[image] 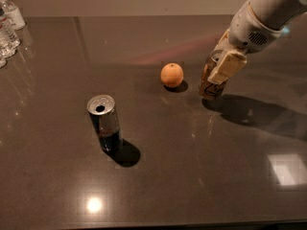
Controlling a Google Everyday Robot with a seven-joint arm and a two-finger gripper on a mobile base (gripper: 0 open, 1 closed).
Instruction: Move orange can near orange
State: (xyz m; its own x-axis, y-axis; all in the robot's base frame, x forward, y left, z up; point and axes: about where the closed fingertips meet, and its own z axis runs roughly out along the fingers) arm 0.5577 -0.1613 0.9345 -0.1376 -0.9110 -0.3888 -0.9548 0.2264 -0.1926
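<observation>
The orange (171, 74), a small round fruit, lies on the dark table right of the middle. The orange can (209, 86), brownish with dark curved lines and a silver top, stands upright just right of the orange, a small gap apart. My gripper (221, 63) comes down from the upper right and is shut on the orange can, its cream fingers (227, 66) clasping the can's upper part. The can's base is at the table surface; I cannot tell whether it touches.
A slimmer dark can (104, 122) with a silver top stands upright at the front left. Clear plastic water bottles (8, 28) stand at the far left edge. The dark table (192, 176) reflects ceiling lights.
</observation>
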